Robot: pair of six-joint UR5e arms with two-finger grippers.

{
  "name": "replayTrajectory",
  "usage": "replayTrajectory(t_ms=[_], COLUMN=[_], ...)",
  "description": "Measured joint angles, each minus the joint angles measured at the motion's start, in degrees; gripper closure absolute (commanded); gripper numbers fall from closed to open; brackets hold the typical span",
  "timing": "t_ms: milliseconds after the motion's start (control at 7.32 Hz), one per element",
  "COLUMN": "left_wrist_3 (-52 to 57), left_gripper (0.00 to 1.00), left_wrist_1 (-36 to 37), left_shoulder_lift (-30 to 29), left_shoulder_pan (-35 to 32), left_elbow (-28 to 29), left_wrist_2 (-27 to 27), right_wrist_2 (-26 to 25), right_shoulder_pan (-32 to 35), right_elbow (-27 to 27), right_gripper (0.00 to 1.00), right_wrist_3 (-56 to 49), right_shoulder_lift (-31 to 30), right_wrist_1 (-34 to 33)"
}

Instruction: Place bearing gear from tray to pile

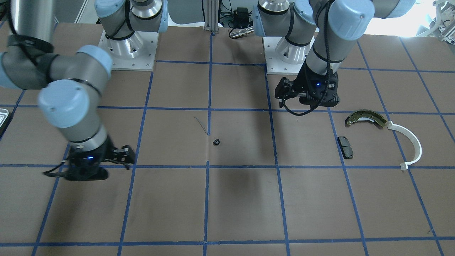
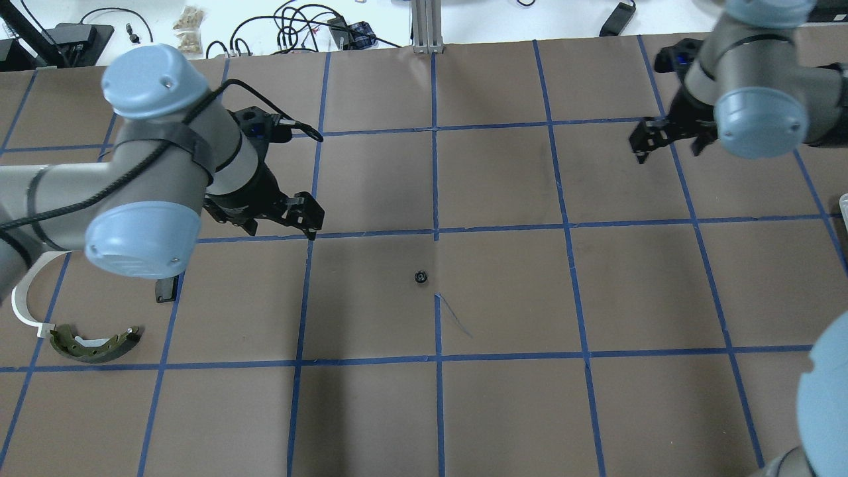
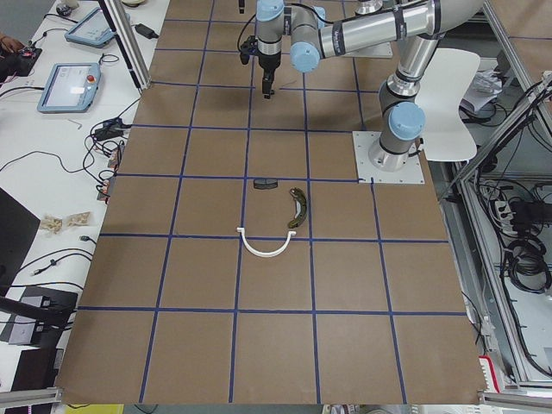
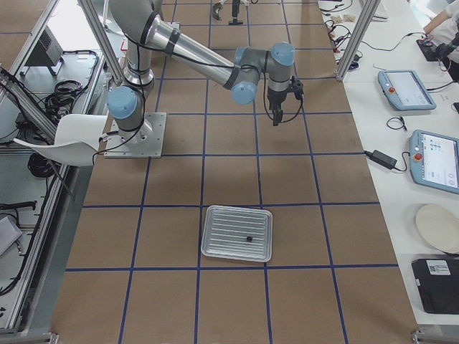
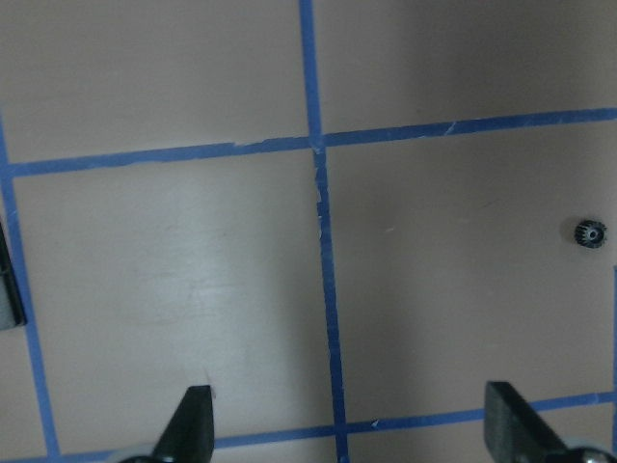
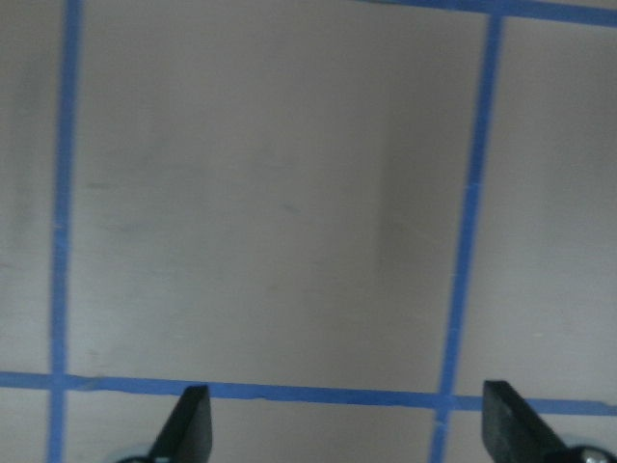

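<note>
The bearing gear lay alone in the middle of the surface, between the arms and well apart from the pile on the left side. The left gripper and right gripper both had jaws spread and empty. Small, rigid and light, the gear would probably roll or skid. It is best pinched across its toothed rim from above.

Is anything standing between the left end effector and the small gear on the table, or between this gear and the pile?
Nothing visible does. Only bare table separates the bearing gear from the open left end effector and from the pile.
</note>
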Motion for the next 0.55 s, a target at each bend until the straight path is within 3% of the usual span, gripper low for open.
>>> replayTrajectory(t_ms=[546], left_wrist_3=[-5.3], left_gripper=[0.0], left_wrist_1=[11.0], left_shoulder_lift=[-11.2], left_shoulder_pan=[-10.2], left_elbow=[-0.1], left_wrist_2=[0.3], right_wrist_2=[0.5], right_shoulder_pan=[-25.3], right_elbow=[-1.3], right_gripper=[0.0], right_wrist_3=[-27.9], right_shoulder_lift=[3.0], right_wrist_1=[-2.7])
